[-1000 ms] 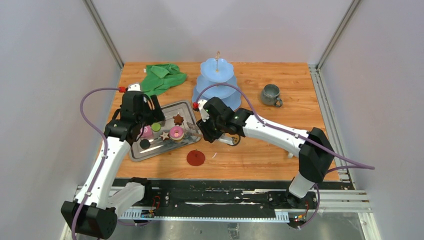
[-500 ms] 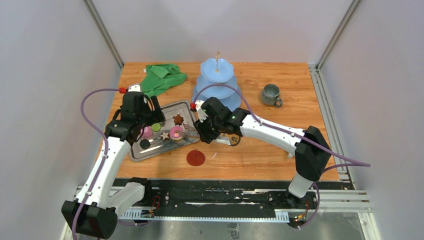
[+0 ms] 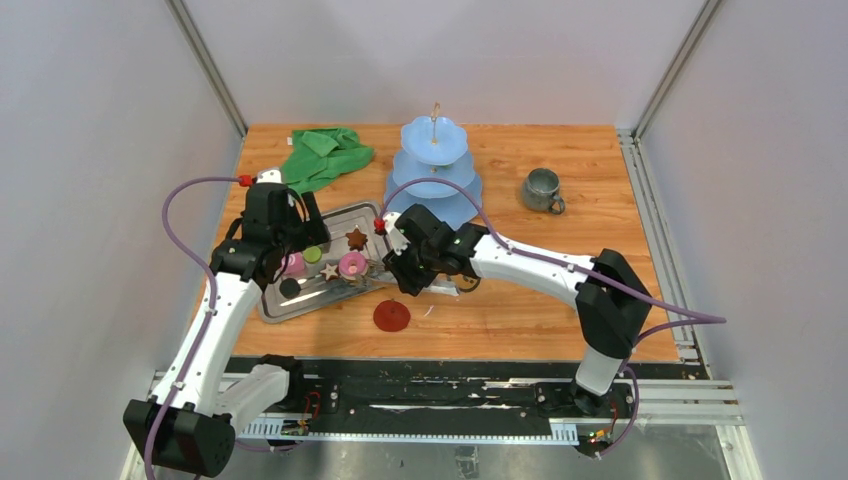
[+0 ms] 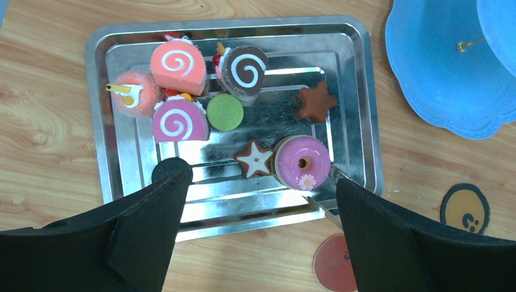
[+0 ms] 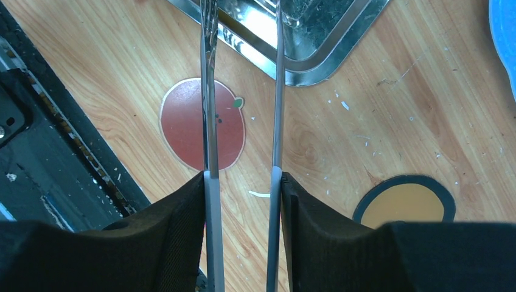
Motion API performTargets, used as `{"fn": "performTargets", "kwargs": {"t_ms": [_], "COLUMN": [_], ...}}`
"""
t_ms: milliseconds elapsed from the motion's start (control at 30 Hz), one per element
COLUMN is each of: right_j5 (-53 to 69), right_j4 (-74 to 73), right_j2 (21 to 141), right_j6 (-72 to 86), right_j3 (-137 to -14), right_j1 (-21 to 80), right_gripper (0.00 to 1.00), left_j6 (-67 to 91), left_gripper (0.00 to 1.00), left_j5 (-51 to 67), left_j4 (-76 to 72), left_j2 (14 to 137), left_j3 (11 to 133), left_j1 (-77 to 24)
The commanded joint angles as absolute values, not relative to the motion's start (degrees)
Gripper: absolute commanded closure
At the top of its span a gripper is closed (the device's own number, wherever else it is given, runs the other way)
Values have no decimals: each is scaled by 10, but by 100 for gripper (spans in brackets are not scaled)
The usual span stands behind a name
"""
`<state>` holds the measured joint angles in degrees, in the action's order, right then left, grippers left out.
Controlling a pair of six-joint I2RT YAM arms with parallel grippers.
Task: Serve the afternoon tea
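Observation:
The sweets lie on a steel tray [image 4: 100, 121]: a pink swirl roll [image 4: 178, 119], a brown swirl roll [image 4: 244, 70], a green disc [image 4: 224, 112], a brown star [image 4: 316, 102], an iced star [image 4: 255, 159], a black disc [image 4: 168, 168] and a pink doughnut [image 4: 302, 161]. My left gripper [image 4: 260, 182] hovers open above the tray's left side, holding nothing. My right gripper [image 5: 242, 179] holds metal tongs [image 5: 210, 91]. The two tong arms stand apart, their tips at the tray's edge beside the doughnut [image 3: 352, 265]. A grey-green mug [image 3: 542, 190] stands far right.
A blue three-tier stand [image 3: 434, 170] rises behind the right arm. A green cloth [image 3: 325, 152] lies at the back left. A red coaster [image 3: 391, 316] and a yellow coaster [image 5: 404, 201] lie on the wooden table in front of the tray.
My right arm has moved left, bringing the tongs' tips to the tray's edge by the pink doughnut, and the tong arms have spread a little. The left arm has stayed put.

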<state>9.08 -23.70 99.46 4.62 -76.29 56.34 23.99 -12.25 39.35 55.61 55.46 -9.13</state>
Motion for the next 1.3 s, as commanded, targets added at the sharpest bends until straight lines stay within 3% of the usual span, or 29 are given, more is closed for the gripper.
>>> {"fn": "performTargets", "kwargs": {"t_ms": [0,633,1100,1167,1267], "right_j5": [76,40,31,28,26], "right_j4": [-217,-193,-189,-192,-193], "right_j2": [1010,1038,1020,1013,1009], "right_j6": [36,35,31,31,30], "right_j3": [-769,-785,-773,-767,-762], "right_j1": [574,582,585,585,584], "right_gripper": [54,51,83,83,72], "left_j6": [232,228,228,228,228], "left_gripper": [4,4,4,4,4], "left_j5": [-129,-127,-126,-126,-126], "left_j4": [387,386,387,386,386], "left_j2": [557,560,558,558,558], "left_j3": [559,562,559,559,558], "left_j1": [-87,-87,-87,-87,-87]}}
